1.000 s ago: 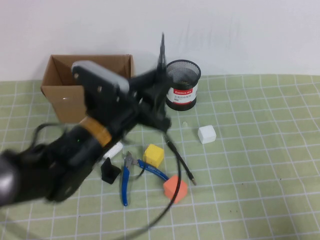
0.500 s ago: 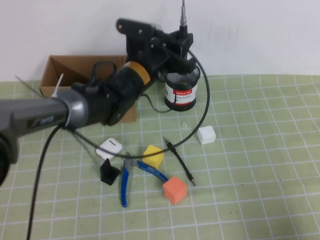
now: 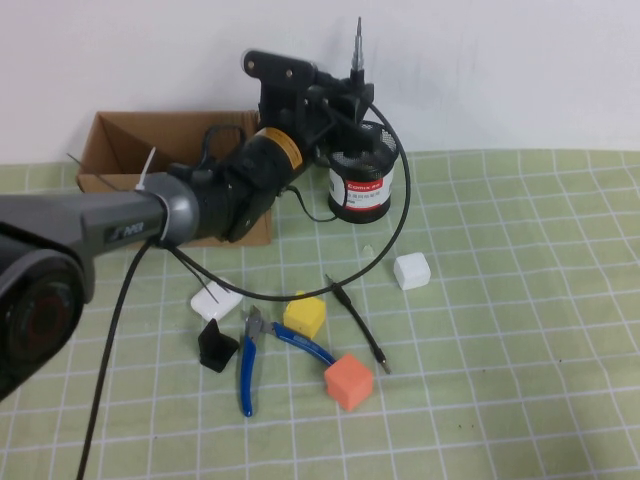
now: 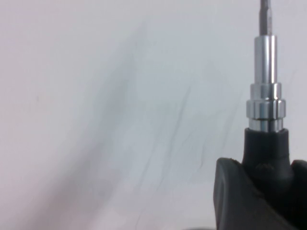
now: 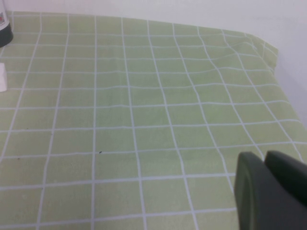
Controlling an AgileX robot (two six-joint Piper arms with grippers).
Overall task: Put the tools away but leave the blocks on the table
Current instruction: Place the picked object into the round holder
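Left gripper (image 3: 350,100) clamped on screwdriver (image 3: 358,50), shaft upright, tip up, directly above mesh cup (image 3: 365,172) at far centre. Right gripper (image 5: 271,191) closed, empty, parked over mat (image 5: 120,120) far right.

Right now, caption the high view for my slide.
Left end effector holds screwdriver upright above mesh cup; pliers remain on table.

Three tools: screwdriver (image 3: 358,48), pliers (image 3: 262,345), thin driver (image 3: 357,322). Three blocks: yellow (image 3: 305,314), orange (image 3: 349,381), white (image 3: 412,270).
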